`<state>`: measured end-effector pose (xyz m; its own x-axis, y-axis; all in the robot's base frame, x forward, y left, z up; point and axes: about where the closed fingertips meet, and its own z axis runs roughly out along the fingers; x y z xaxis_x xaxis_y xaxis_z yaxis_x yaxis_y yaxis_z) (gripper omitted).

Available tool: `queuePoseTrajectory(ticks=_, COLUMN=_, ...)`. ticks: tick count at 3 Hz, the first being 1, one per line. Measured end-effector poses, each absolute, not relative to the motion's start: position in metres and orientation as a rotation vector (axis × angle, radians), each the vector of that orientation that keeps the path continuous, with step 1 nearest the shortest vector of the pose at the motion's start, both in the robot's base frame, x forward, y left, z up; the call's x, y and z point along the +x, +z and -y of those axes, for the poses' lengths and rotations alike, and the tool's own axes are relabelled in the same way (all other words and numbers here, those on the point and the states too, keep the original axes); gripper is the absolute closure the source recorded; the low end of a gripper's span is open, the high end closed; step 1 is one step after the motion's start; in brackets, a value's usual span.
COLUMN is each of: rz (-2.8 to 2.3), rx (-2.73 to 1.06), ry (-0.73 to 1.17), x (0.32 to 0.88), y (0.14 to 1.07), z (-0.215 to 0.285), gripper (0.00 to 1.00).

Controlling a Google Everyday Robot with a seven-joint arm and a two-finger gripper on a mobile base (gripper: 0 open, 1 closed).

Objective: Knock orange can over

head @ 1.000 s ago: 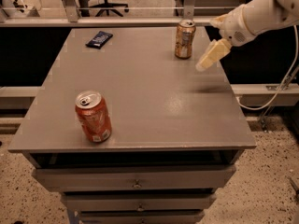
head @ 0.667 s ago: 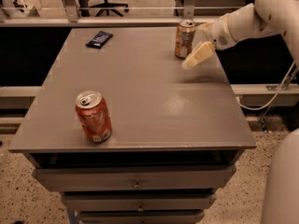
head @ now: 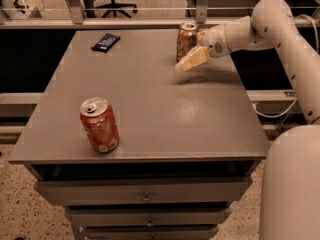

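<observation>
We saw the orange can (head: 186, 40) standing upright on the grey table (head: 165, 114), at about 1 o'clock of the table top and near its far edge. Its silver top faced up and its side showed pale patches.

The gripper (head: 181, 67) was at the 5 o'clock side of this can, low over the table. Its pale fingers (head: 192, 59) were wide open and held nothing. The gripper pointed toward 8 o'clock. In the picture it crossed the lower right part of the can, but we could not tell if it really touched the can or was only just beside it. The white arm (head: 240, 31) came in from 3 o'clock, over the right edge of the table.

A red-orange can (head: 99, 125) stood upright at about 8 o'clock, near the front edge, well apart from the gripper. A dark flat packet (head: 105, 41) lay at 11 o'clock. Under the table top there were drawers (head: 145, 190).
</observation>
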<state>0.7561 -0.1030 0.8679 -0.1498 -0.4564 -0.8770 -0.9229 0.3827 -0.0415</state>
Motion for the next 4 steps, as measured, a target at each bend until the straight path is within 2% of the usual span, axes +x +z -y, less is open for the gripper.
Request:
queuePoseTrajectory(ticks=2, rz=-1.59, rx=-1.285, ry=0.841, x=0.694, y=0.926, z=0.062, gripper=0.0)
queuePoseTrajectory(ticks=4, rz=-1.486, rx=-1.331, ry=0.888, x=0.652, y=0.959, z=0.057, gripper=0.0)
